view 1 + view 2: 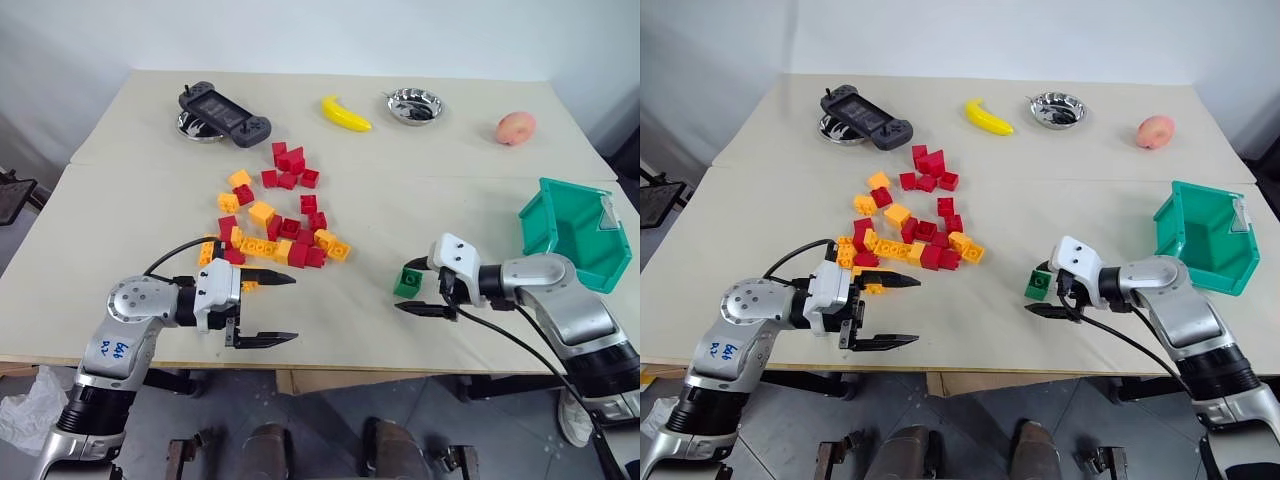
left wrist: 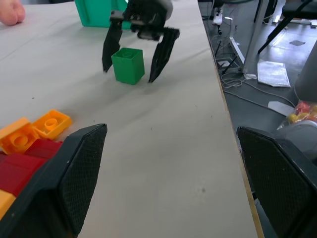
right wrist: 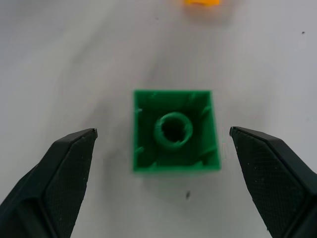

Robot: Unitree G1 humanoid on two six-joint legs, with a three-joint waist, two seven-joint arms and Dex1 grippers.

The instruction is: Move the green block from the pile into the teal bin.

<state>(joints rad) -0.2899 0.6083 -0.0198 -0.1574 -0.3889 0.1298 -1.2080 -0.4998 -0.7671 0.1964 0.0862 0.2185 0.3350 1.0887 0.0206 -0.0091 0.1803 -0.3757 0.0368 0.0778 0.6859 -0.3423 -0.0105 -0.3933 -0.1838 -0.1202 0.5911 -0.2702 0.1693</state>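
The green block lies alone on the table, apart from the pile of red, orange and yellow bricks and to the left of the teal bin. My right gripper is open, with one black finger on each side of the block and a gap on both sides. In the right wrist view the green block shows its hollow side between the fingertips. My left gripper is open and empty near the table's front edge, just below the pile. The left wrist view shows the block with the right gripper straddling it.
Along the back of the table are a black game controller, a banana, a steel bowl and a peach. The bin stands at the table's right edge. The front edge runs close under both grippers.
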